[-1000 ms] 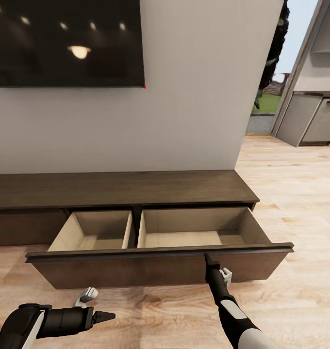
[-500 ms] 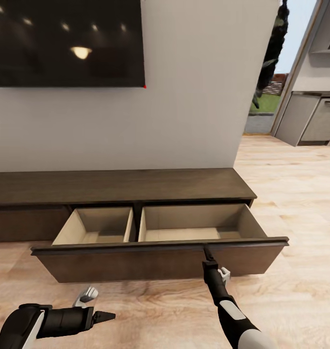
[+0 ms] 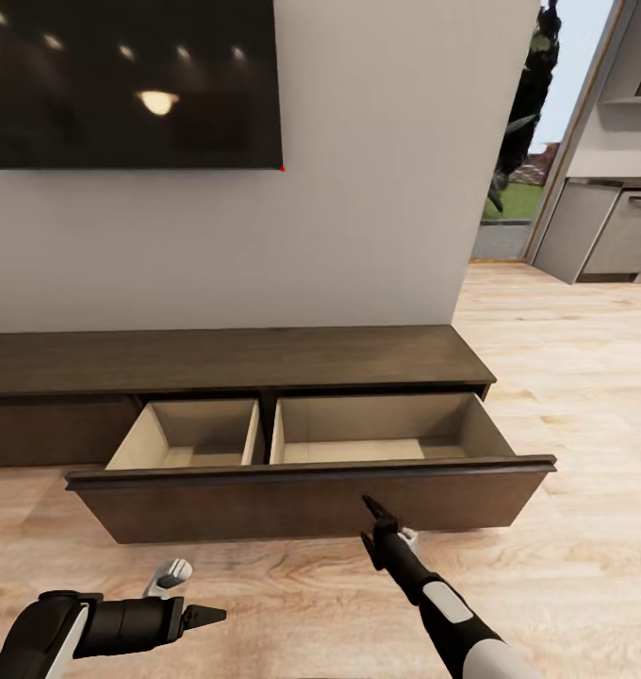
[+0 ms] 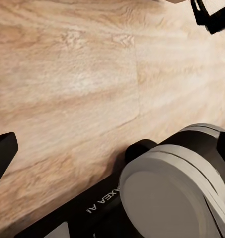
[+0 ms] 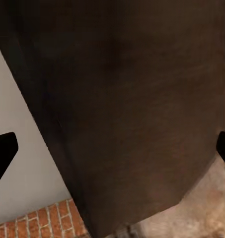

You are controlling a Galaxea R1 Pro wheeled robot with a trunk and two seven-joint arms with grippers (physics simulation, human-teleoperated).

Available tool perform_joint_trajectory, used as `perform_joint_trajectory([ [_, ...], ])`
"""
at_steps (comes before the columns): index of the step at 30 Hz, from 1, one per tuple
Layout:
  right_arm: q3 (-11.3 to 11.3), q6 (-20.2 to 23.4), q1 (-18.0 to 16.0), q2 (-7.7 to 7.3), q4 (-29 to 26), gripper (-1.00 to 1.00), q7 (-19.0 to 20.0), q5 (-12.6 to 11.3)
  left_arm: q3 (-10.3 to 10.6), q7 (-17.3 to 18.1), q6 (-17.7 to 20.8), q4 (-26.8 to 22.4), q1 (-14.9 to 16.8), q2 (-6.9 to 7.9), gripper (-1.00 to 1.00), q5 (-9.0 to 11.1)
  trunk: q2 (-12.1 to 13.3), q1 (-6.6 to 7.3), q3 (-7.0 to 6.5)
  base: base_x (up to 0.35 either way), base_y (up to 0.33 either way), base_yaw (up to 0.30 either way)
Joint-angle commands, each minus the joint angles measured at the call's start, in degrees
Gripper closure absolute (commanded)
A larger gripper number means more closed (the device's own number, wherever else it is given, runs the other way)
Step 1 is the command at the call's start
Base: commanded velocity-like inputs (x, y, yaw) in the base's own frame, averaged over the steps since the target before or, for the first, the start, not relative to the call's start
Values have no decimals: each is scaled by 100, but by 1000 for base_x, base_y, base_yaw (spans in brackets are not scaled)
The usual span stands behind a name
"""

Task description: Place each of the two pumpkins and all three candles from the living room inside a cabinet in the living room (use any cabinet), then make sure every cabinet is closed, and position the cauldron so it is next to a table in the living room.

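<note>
Left gripper [image 3: 205, 616] lies low over the wood floor [image 3: 566, 396], pointing right, fingers apart. One cabinet [image 3: 236, 363] along the wall, its one wide drawer [image 3: 311, 495] pulled out, two beige compartments. Right gripper [image 3: 377, 512] angles toward the drawer front, fingers spread.

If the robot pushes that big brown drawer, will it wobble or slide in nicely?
The drawer will probably slide straight in, since its long front sits level. It looks light: both beige compartments seem empty. The right gripper is off the front, right of the middle, so it might twist slightly.
</note>
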State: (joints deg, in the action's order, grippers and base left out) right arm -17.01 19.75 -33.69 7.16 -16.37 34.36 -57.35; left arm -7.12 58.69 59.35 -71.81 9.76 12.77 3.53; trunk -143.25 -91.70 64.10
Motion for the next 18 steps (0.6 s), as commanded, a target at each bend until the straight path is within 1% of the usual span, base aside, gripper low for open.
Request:
perform_joint_trajectory([
  [1,91,232,4,-21,-6,-100,-161,3,0,-1,5,-6,0,-11,-100,-1,0,0,0,-8,0,0],
  [3,191,516,49,-76,-11,-100,-397,7,0,-4,16,-12,0,-21,-100,-11,0,0,0,-4,0,0],
  [4,205,570,59,-88,-12,-100,-433,7,-2,-5,18,-13,0,-23,-100,-12,1,3,-22,-3,0,0],
  [6,231,746,76,-127,-14,-100,-501,5,-13,-6,24,-15,0,-23,-100,-19,82,47,-58,-2,0,0],
  [8,250,1185,89,-300,11,-100,-548,12,-26,-11,25,-1,0,-11,-100,-38,162,90,-94,0,0,0],
  [10,258,1570,103,-509,34,-100,-561,13,-28,-19,28,5,0,9,-100,-48,242,134,-130,0,0,0],
  [12,264,1824,124,-721,112,-100,-558,13,-31,-29,29,9,0,27,-100,-55,322,178,-166,0,0,0],
  [13,263,1896,200,-820,202,-100,-550,13,-29,-34,27,13,0,31,-100,-66,362,200,-184,0,0,0],
  [15,258,1972,529,-990,389,-100,-524,11,-11,-40,16,60,0,30,-100,-110,442,244,-220,0,0,0],
  [16,252,1991,663,-1037,433,-100,-515,9,-1,-47,8,88,0,28,-100,-141,483,266,-238,0,0,0],
  [17,251,2007,813,-1086,491,-100,-509,10,-9,-65,-4,200,0,27,-100,-229,523,288,-256,0,0,0],
  [18,251,2010,850,-1098,519,-100,-509,11,-15,-69,-6,265,0,29,-100,-279,563,310,-274,0,0,0],
])
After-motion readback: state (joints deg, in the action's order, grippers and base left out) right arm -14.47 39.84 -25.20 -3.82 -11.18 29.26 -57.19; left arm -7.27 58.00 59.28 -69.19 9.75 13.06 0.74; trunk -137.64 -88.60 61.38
